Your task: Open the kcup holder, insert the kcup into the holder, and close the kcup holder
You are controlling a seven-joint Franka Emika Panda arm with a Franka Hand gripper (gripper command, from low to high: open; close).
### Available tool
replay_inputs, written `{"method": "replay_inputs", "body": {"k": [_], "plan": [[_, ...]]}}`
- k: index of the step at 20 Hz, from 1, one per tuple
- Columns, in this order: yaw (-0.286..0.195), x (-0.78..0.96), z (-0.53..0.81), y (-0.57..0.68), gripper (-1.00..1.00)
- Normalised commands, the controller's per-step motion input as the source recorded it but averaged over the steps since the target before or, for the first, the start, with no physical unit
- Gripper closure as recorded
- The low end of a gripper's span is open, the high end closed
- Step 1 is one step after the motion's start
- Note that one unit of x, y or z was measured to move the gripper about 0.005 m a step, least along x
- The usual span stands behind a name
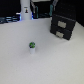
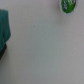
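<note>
The kcup [image 1: 32,46] is a tiny white cup with a green top. It stands upright on the white table, towards the exterior view's left. It also shows at the edge of the wrist view [image 2: 66,5], partly cut off. The kcup holder [image 1: 62,26] is a black boxy unit with two stacked fronts in light trim. It sits at the back on the exterior view's right, with both fronts looking shut. A teal and dark shape [image 2: 4,31] at the wrist view's edge is part of my gripper. One of its fingertips shows there.
A tall white bottle-shaped object [image 1: 25,10] stands at the back on the exterior view's left, with a blue glow by its base. Dark clutter [image 1: 45,6] lines the far edge. The white table [image 1: 45,62] spreads around the kcup.
</note>
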Motion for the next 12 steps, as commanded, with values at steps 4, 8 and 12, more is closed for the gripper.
{"method": "replay_inputs", "body": {"k": [4, 8, 12], "plan": [[-0.123, -0.47, 0.00, 0.41, -1.00], [-0.130, -0.48, 0.00, 0.44, -1.00], [-0.140, -0.43, 0.00, 0.48, -1.00]]}}
